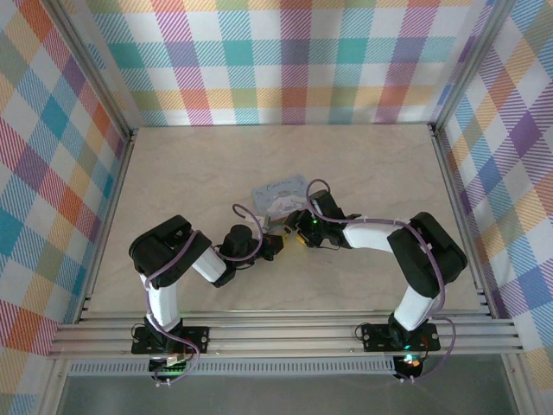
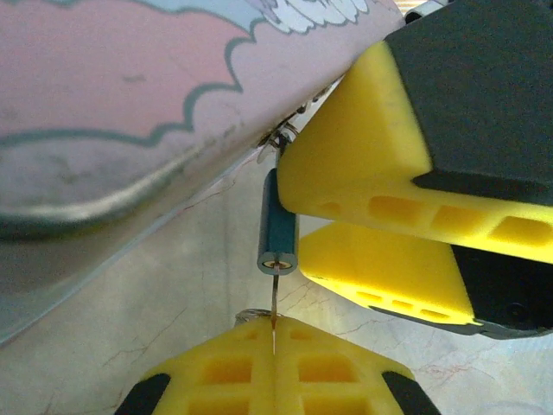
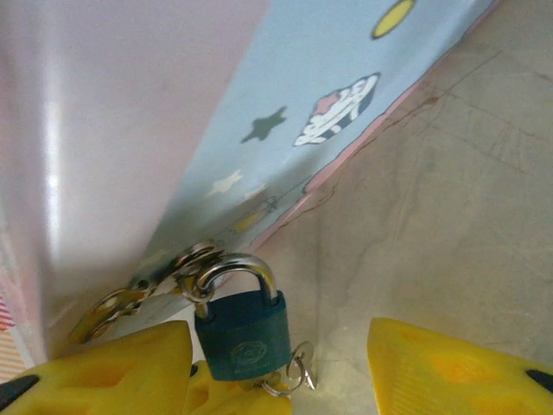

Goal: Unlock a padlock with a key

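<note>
Seen from overhead, the left arm (image 1: 177, 259) and right arm (image 1: 415, 259) bend inward from the bottom edge and meet near centre. The left gripper (image 2: 274, 324) is pinched tight on the key (image 2: 274, 298). The right gripper (image 3: 281, 346) has its fingers apart.

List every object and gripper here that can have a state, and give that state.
tin box: lid shut.
padlock: shackle closed through the box's hasp.
left gripper: shut on the key.
key: tip at the padlock's keyhole.
right gripper: open, fingers either side of the padlock.
</note>
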You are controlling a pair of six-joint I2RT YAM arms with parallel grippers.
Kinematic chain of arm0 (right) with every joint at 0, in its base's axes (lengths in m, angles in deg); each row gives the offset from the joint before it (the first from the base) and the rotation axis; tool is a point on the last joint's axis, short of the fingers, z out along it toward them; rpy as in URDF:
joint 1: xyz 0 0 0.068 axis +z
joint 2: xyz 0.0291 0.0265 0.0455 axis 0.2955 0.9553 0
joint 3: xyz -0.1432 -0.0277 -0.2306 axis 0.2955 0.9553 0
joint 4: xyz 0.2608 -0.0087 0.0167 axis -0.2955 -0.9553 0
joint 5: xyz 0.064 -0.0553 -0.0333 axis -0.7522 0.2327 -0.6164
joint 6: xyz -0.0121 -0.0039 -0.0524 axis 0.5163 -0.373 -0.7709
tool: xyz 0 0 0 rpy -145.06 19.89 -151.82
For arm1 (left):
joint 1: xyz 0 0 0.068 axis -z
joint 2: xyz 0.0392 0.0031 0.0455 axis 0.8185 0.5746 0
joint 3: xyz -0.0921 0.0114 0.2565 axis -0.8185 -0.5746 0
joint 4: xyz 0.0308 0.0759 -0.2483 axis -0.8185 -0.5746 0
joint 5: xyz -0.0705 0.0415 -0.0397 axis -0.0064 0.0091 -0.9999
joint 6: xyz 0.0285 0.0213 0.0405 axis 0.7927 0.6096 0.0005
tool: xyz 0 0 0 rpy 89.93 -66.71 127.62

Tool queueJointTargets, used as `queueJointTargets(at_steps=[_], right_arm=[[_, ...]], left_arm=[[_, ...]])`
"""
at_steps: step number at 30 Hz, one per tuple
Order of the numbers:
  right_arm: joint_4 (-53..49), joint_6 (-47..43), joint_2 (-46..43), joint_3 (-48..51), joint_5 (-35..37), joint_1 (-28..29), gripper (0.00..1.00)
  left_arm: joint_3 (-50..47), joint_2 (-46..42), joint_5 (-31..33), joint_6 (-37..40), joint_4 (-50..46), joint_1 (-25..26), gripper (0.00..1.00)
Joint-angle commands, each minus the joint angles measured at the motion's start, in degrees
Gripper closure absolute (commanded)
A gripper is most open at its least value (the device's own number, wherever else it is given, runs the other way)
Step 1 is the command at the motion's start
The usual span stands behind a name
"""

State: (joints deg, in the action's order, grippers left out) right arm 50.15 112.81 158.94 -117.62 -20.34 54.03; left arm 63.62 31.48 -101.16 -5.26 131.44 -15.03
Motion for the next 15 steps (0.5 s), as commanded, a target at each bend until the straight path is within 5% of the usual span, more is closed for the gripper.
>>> queueJointTargets(at_steps=[1,15], right_arm=[[1.55,-1.06,1.57,0.15,0.84,0.43,0.46],[0.46,-4.56,2.87,-2.39,0.54,0.73,0.59]], left_arm=[[0.13,-1.36,-2.28,-0.73,1.96,-0.61,1.0],[1.43,-3.87,-5.6,1.8,-3.12,-1.23,1.0]])
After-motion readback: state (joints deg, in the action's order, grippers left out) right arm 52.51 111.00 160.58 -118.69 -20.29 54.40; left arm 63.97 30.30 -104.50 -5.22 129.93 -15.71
